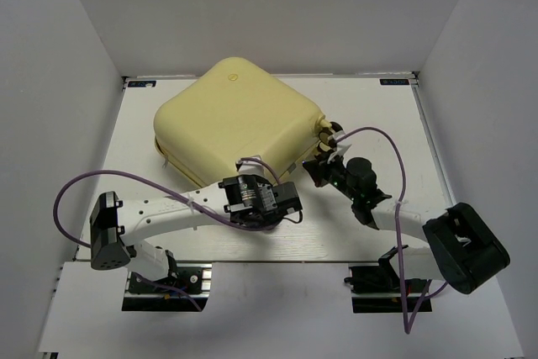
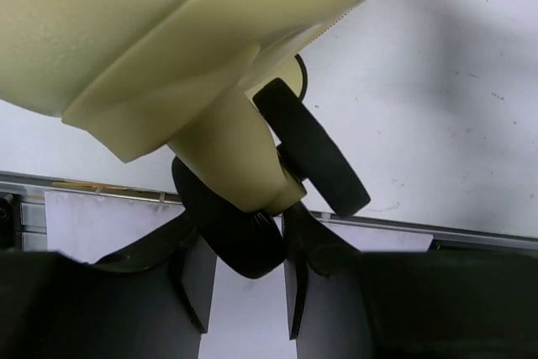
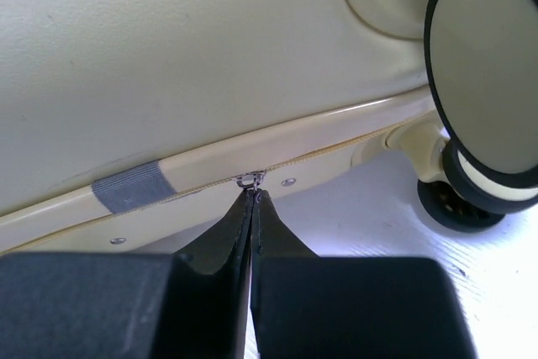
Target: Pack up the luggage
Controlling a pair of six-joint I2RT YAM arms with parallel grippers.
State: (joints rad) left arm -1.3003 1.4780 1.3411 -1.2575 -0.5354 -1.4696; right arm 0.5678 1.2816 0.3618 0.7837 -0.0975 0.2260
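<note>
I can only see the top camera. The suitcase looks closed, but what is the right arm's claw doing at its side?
Observer: The right gripper is pinched shut on a tiny metal zipper pull at the seam of the suitcase.
Child: And the left one? The arm hides what it's holding!
Observer: The left gripper has its fingers on either side of a black wheel at the suitcase's corner. I can't tell if it is squeezing.
Child: Anything funny on the edge?
Observer: Yes, a patch of grey tape is stuck on the rim, left of the zipper pull in the right wrist view.
</note>
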